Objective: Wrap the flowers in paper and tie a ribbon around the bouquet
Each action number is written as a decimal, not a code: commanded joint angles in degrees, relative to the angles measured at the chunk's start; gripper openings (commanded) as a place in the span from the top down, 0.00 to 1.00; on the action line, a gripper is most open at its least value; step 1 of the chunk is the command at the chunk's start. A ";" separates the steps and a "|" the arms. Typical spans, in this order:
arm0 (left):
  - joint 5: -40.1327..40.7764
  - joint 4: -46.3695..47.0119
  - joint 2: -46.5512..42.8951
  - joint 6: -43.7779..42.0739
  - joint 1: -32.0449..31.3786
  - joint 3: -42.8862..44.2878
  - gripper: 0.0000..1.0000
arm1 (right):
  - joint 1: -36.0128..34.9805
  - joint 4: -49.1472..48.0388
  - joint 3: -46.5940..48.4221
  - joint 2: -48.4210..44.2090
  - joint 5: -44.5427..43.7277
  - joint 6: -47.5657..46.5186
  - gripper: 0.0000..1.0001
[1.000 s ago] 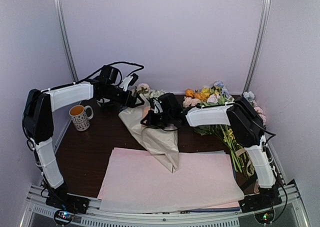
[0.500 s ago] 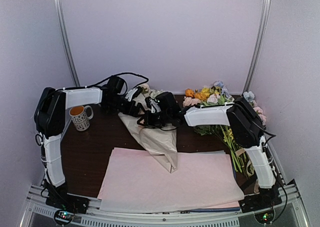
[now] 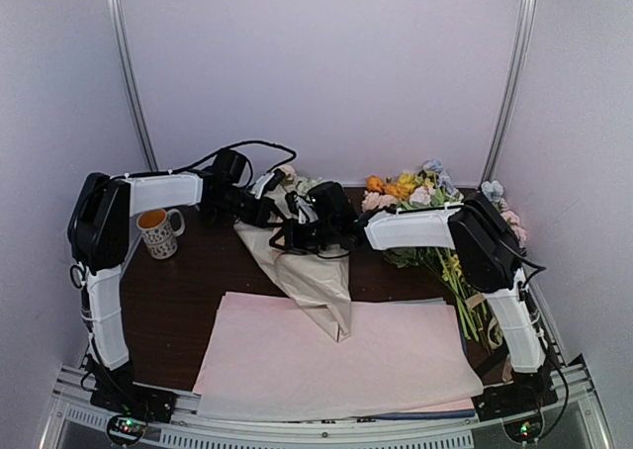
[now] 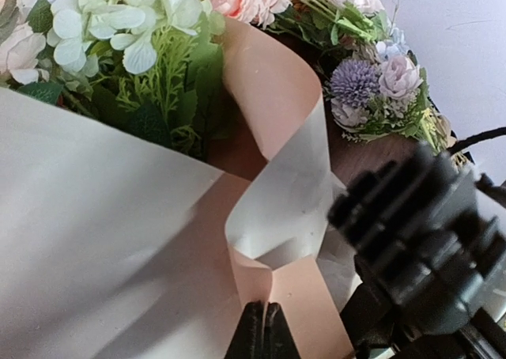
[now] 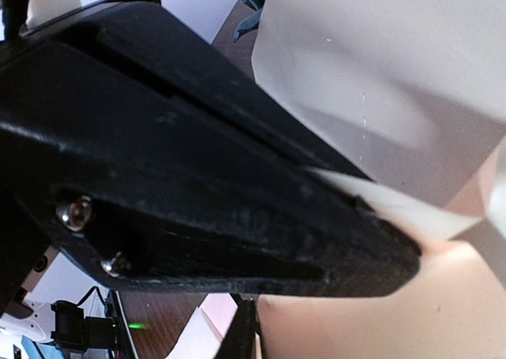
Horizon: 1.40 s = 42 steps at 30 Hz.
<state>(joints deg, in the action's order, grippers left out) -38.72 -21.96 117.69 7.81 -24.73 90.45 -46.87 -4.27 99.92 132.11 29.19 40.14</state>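
matt creased paper point(image 4: 103, 232); dark wood table point(image 3: 178, 291) — smooth

The paper point(image 4: 103, 217) is beige-peach, the flowers point(image 4: 126, 27) white, cream and pink, the sheets point(image 3: 336, 360) pale pink.

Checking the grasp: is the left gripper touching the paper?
Touching. The left wrist view shows the left gripper shut, its tips meeting the folded edge of the paper with no gap between them.
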 commanded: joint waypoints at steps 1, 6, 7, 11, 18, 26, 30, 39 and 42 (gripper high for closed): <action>5.24 0.71 0.05 0.34 0.80 -0.85 1.00 | 0.02 2.02 0.65 -1.33 0.26 -2.48 0.87; 12.93 1.75 0.53 0.45 1.89 -1.09 1.00 | -0.05 5.08 -3.92 -7.45 0.34 -6.52 0.73; 13.11 2.13 0.67 0.18 1.95 -1.04 1.00 | 0.02 5.17 -5.84 -9.16 0.31 -7.21 0.72; 12.49 3.70 1.39 0.10 2.04 -0.94 1.00 | -0.18 6.99 -14.13 -14.37 -2.69 -9.98 0.71; 12.70 6.39 1.26 1.11 2.13 -1.42 1.00 | -2.42 10.07 -21.09 -13.12 -3.13 -11.80 0.72; 15.71 10.75 -9.06 4.81 2.03 -8.82 0.39 | -3.91 13.03 -18.42 -8.85 -4.27 -11.67 0.72; 15.65 14.56 -18.67 9.11 1.71 -19.95 0.24 | -3.91 12.36 -17.79 -7.87 -4.17 -10.76 0.72; 21.58 15.81 -24.47 11.37 -0.36 -35.48 0.20 | -3.92 12.64 -16.72 -6.90 -3.85 -9.87 0.72; 23.60 15.79 -23.65 12.04 -0.33 -36.62 0.20 | -3.85 12.68 -17.00 -7.20 -3.95 -9.90 0.72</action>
<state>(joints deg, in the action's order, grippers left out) -18.98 -8.45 93.10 18.11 -25.04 55.44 -50.65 6.90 82.32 124.05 26.50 29.89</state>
